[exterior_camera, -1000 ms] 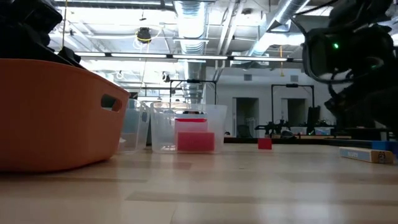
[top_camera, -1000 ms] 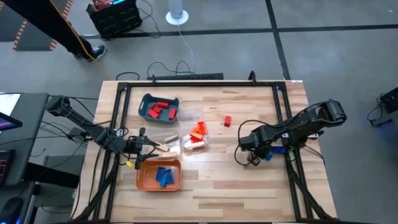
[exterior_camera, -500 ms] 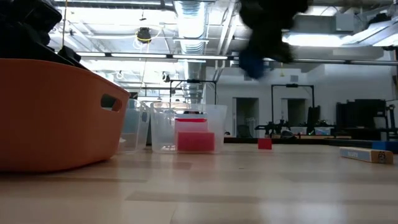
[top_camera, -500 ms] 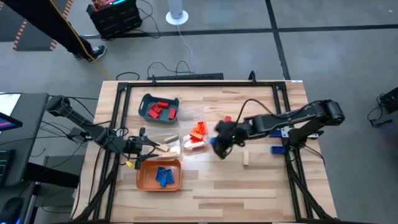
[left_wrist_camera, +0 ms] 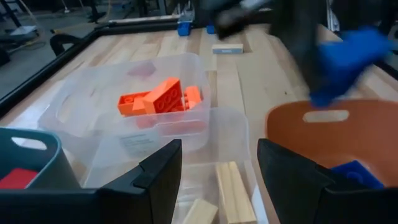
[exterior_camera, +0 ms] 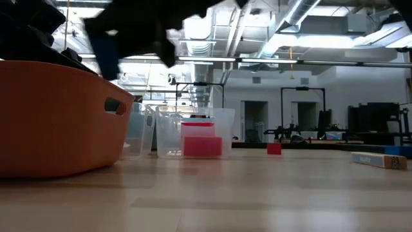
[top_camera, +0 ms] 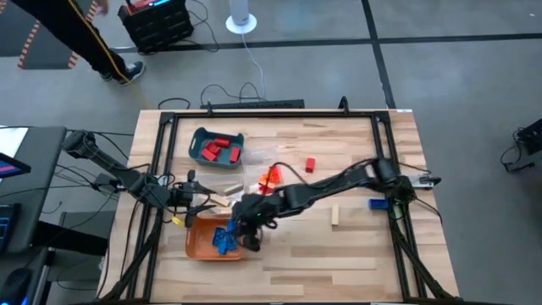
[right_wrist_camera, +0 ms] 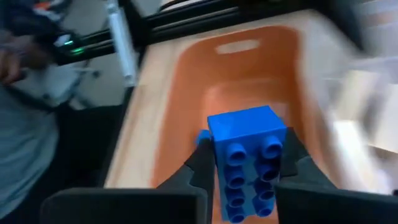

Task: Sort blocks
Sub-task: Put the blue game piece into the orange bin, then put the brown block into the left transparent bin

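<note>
My right gripper [right_wrist_camera: 245,171] is shut on a blue block [right_wrist_camera: 245,149] and hangs over the orange tray [top_camera: 199,241], which holds more blue blocks [top_camera: 222,241]. In the high view it shows at the tray's right end [top_camera: 246,227]. My left gripper [left_wrist_camera: 217,155] stands open at the table's left, over a clear tray with tan blocks [left_wrist_camera: 231,190]. Orange blocks [left_wrist_camera: 163,99] lie in a second clear tray. Red blocks lie in the teal tray [top_camera: 217,146]. On the bare table lie a red block [top_camera: 310,164], a tan block [top_camera: 335,217] and a blue block [top_camera: 378,203]. My right gripper pinches the blue block by two opposite sides [right_wrist_camera: 216,163] between its two fingers [right_wrist_camera: 200,171]. The studded face is turned toward the wrist camera. The fingers slant down from the table's right side. The block is lifted clear, above the orange tray's hollow.
The right arm [top_camera: 339,182] stretches across the middle of the table, above the clear trays. A black frame [top_camera: 254,114] runs around the table's edges. A person's legs [top_camera: 85,42] show on the floor at the far left.
My right gripper has swept from the table's right side across to the left and toward the near edge, rising and rolling on the way, and carried the blue block to above the orange tray. The tan block on the table has come into view behind it.
</note>
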You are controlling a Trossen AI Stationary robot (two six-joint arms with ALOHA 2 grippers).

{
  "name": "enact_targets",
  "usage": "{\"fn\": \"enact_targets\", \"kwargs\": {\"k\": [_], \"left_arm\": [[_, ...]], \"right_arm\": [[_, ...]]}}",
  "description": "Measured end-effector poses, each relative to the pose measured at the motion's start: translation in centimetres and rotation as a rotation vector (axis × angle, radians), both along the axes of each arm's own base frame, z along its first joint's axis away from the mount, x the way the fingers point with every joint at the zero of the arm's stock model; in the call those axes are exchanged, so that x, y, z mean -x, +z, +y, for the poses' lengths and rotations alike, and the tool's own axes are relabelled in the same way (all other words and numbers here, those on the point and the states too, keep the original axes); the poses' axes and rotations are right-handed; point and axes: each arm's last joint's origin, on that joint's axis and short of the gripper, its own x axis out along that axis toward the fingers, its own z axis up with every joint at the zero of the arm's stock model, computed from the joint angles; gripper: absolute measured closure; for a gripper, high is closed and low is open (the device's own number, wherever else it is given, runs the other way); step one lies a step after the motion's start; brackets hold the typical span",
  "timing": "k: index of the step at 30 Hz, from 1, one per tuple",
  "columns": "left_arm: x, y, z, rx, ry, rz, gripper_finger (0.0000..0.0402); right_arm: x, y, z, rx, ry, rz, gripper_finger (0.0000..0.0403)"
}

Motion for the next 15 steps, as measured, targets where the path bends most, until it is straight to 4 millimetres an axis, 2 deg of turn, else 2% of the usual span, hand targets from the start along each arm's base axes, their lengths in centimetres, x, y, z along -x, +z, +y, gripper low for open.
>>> {"fn": "enact_targets", "kwargs": {"k": [4,7,11,15], "left_arm": [[0.5,0.2,0.3,0.009,0.011,-0.01,0.0198],[0.7,0.4,0.4,0.022,0.01,-0.029,0.0198],[0.9,0.5,0.5,0.028,0.003,-0.034,0.0198],[0.9,0.5,0.5,0.028,0.002,-0.033,0.0198]], "right_arm": [[-1.8,-0.9,0.7,-0.037,0.052,0.011,0.0324],[-2.6,-1.2,0.9,-0.054,0.073,0.032,0.0291],[-2.6,0.3,0.8,-0.072,0.06,0.049,0.0228],[-1.1,1.9,0.4,-0.038,0.021,0.195,0.0185]]}}
